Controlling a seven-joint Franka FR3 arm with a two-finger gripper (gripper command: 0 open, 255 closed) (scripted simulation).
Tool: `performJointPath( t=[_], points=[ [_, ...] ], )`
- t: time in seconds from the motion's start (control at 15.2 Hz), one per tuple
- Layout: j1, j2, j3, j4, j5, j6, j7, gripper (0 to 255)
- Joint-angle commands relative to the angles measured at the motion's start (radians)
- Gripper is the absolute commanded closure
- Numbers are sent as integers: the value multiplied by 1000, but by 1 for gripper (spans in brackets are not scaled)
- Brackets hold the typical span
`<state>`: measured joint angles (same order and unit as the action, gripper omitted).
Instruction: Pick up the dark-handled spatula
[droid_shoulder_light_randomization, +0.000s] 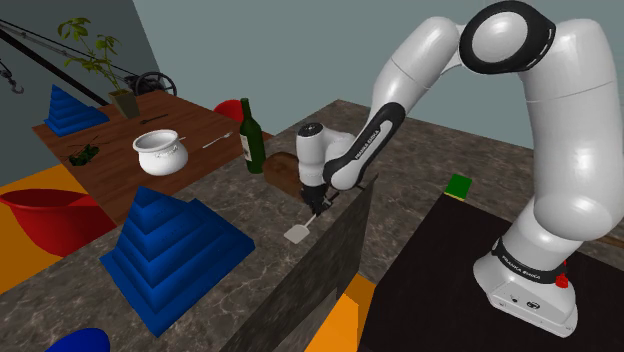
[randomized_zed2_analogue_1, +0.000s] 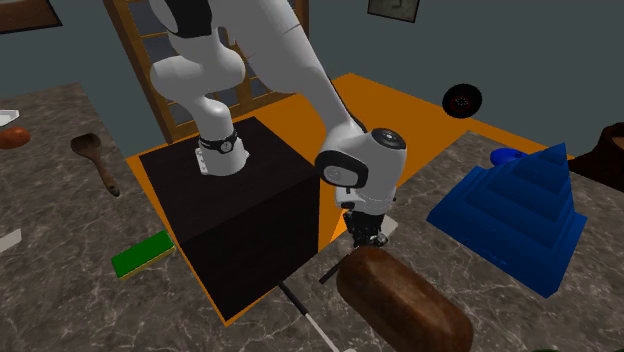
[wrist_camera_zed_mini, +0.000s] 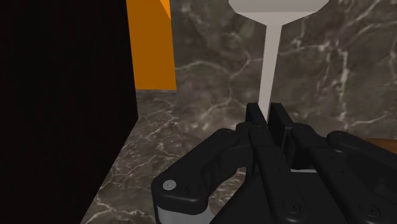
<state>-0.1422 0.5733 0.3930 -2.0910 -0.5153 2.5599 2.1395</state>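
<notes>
Spatula (droid_shoulder_light_randomization: 297, 233): flat white blade, thin white shaft; shaft clasped by end effector (wrist_camera_zed_mini: 267, 109); blade points toward blue pyramid (droid_shoulder_light_randomization: 170, 250).

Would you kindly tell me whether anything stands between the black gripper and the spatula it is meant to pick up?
Nothing visible does. The black two-finger gripper is shut on the white-bladed spatula, whose pale shaft and blade stick out beyond the fingertips. The brown rounded block lies beside them, not between.
</notes>
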Motion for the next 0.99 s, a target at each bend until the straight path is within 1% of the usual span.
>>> performJointPath(
  t=[0.0, 0.92],
  points=[
    [-8, -15, 7, -5, 10, -10, -8, 255],
    [-71, -165, 91, -27, 123, -126, -90, 255]
  ],
)
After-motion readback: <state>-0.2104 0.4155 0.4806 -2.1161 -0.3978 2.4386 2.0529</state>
